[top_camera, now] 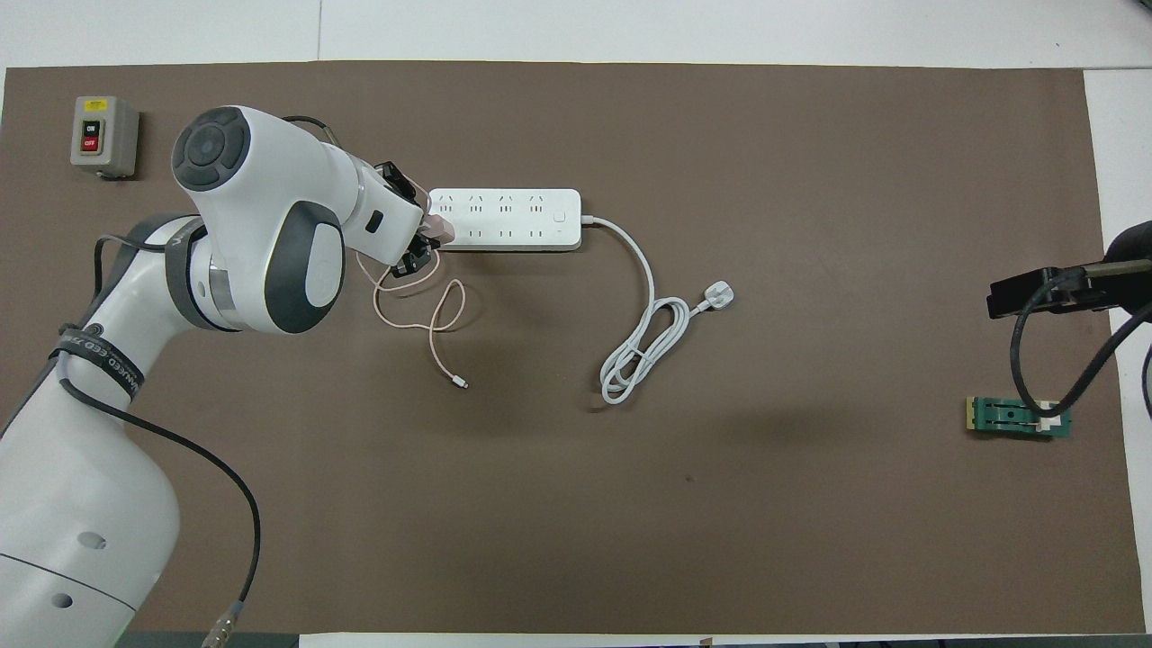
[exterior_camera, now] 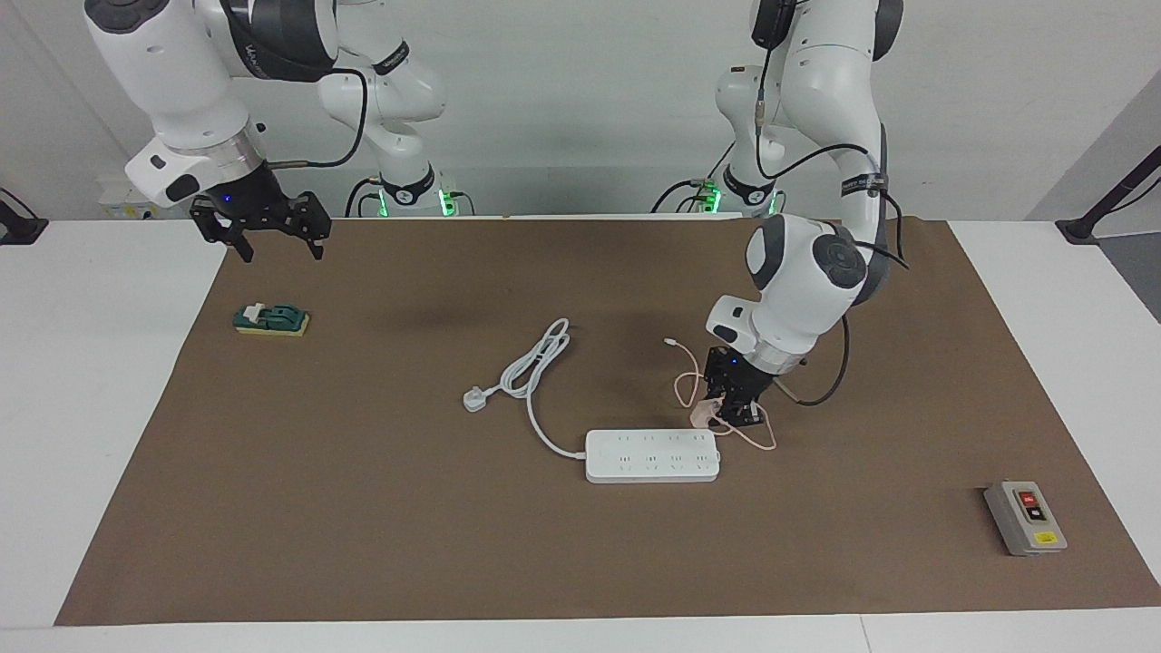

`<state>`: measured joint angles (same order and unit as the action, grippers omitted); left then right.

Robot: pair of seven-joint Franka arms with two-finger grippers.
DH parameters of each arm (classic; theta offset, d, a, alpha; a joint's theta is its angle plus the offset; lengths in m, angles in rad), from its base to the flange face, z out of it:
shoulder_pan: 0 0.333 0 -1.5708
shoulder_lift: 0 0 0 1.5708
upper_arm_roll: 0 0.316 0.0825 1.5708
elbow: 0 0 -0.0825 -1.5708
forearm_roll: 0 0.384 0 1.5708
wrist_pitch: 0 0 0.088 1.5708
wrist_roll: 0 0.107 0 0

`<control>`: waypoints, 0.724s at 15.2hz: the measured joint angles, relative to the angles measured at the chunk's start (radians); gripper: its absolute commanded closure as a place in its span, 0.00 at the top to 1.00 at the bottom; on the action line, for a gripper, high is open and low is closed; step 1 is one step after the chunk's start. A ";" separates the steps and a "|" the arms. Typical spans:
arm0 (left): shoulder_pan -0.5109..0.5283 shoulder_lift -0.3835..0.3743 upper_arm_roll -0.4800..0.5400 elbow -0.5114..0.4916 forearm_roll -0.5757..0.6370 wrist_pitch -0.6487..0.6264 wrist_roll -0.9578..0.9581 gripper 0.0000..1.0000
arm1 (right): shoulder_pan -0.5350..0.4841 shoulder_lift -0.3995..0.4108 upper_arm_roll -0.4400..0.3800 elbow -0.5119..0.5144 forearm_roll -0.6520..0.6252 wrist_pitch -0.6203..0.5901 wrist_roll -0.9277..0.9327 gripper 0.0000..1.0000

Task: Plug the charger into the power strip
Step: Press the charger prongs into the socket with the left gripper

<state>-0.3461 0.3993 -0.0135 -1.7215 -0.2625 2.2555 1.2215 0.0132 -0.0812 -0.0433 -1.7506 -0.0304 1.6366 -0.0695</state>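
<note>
The white power strip (exterior_camera: 653, 455) lies flat mid-table; it also shows in the overhead view (top_camera: 504, 219). My left gripper (exterior_camera: 723, 417) (top_camera: 428, 241) is shut on the pale-pink charger (exterior_camera: 703, 414) (top_camera: 439, 229) and holds it low at the strip's end toward the left arm's end of the table. I cannot tell whether the charger touches the strip. Its thin pink cable (exterior_camera: 687, 381) (top_camera: 441, 328) loops on the mat, nearer to the robots than the strip. My right gripper (exterior_camera: 272, 238) is open and empty, raised and waiting over the mat's edge at the right arm's end.
The strip's thick white cord (exterior_camera: 535, 363) (top_camera: 643, 342) coils to a white three-pin plug (exterior_camera: 474, 397) (top_camera: 718, 293). A grey box with red and black buttons (exterior_camera: 1025, 517) (top_camera: 103, 135) sits at the left arm's end. A green and yellow block (exterior_camera: 272, 319) (top_camera: 1019, 417) lies under the right gripper.
</note>
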 measured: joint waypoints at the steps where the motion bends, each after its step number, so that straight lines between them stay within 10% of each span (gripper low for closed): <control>1: -0.003 0.001 0.000 -0.001 0.023 0.003 0.000 0.00 | 0.000 0.000 0.000 0.000 0.000 0.000 0.000 1.00; 11: -0.010 0.020 0.000 0.001 0.147 0.080 -0.040 0.00 | 0.000 0.000 0.000 0.000 0.000 0.000 0.000 1.00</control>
<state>-0.3565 0.4191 -0.0134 -1.7209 -0.1157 2.3351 1.1818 0.0132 -0.0812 -0.0433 -1.7507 -0.0304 1.6366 -0.0695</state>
